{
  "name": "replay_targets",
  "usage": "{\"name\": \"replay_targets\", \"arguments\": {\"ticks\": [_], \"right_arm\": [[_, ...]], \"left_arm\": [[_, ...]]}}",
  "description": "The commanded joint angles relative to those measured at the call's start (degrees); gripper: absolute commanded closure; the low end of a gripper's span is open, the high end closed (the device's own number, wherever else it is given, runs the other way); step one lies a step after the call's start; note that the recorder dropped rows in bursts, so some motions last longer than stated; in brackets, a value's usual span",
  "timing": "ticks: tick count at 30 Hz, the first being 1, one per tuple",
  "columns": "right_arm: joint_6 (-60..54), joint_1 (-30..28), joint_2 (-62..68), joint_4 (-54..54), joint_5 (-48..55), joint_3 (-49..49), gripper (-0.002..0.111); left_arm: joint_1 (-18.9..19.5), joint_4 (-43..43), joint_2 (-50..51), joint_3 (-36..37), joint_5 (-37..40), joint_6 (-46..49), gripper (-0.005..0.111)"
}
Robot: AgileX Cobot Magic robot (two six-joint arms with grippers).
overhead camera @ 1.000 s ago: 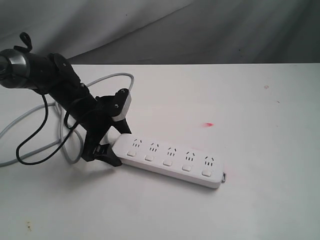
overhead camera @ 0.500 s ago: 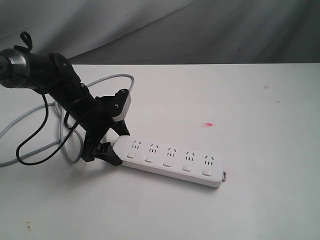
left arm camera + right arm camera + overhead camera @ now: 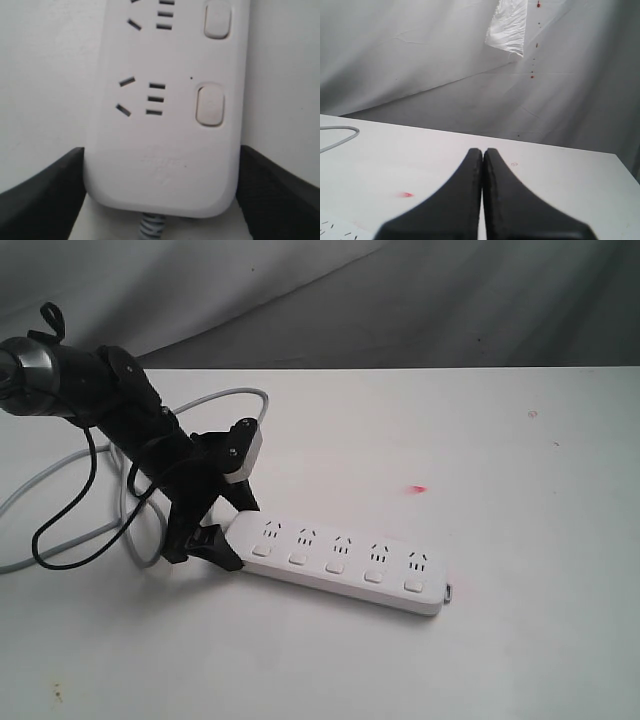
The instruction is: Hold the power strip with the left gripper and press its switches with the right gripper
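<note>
The white power strip [image 3: 340, 560] lies flat on the white table, its five switches [image 3: 336, 566] in a row along the near side. My left gripper [image 3: 238, 530] is shut on its cord end. In the left wrist view the black fingers [image 3: 55, 190] press both long sides of the strip [image 3: 165, 125], just below the last switch [image 3: 210, 105]. My right gripper [image 3: 482, 152] is shut on nothing and hovers over the table. It is out of the exterior view. A corner of the strip [image 3: 332, 231] shows beneath it.
The grey cord [image 3: 60, 475] loops behind the left arm and reaches the right wrist view [image 3: 340, 135]. A black arm cable [image 3: 60, 540] hangs beside it. A small red mark [image 3: 418, 488] lies on the table beyond the strip. Grey cloth backs the table.
The power strip has shifted very slightly toward the table's front in the left gripper's hold. The left arm has hardly moved.
</note>
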Motion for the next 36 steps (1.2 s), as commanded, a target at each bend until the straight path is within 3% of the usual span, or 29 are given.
{"name": "replay_targets", "arguments": {"ticks": [1,36], "right_arm": [[0.4,-0.4,-0.3,0.2,-0.1,0.2,0.108],[0.3,-0.4,-0.3,0.2,1.6,0.2,0.108]], "left_arm": [[-0.2,1.4,-0.1,-0.1,0.1,-0.5,0.040],[-0.2,1.4,-0.1,-0.1,0.0,-0.4,0.040]]}}
